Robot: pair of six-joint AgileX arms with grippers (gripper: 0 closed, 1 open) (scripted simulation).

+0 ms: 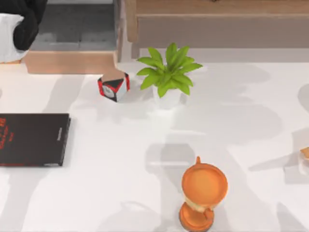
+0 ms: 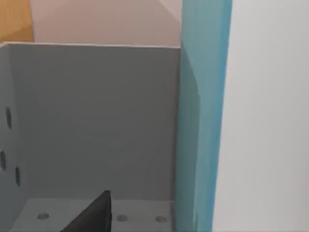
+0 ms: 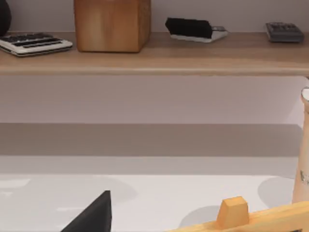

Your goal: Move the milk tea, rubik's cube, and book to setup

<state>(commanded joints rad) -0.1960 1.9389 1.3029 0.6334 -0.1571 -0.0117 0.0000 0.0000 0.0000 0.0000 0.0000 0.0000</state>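
On table: one black book [image 1: 33, 139]

No legible text anywhere

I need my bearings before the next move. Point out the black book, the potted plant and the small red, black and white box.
black book [image 1: 33, 139], top view, middle of its cover.
potted plant [image 1: 167, 72], top view, centre of the leaves.
red, black and white box [image 1: 114, 87], top view, its upper face.
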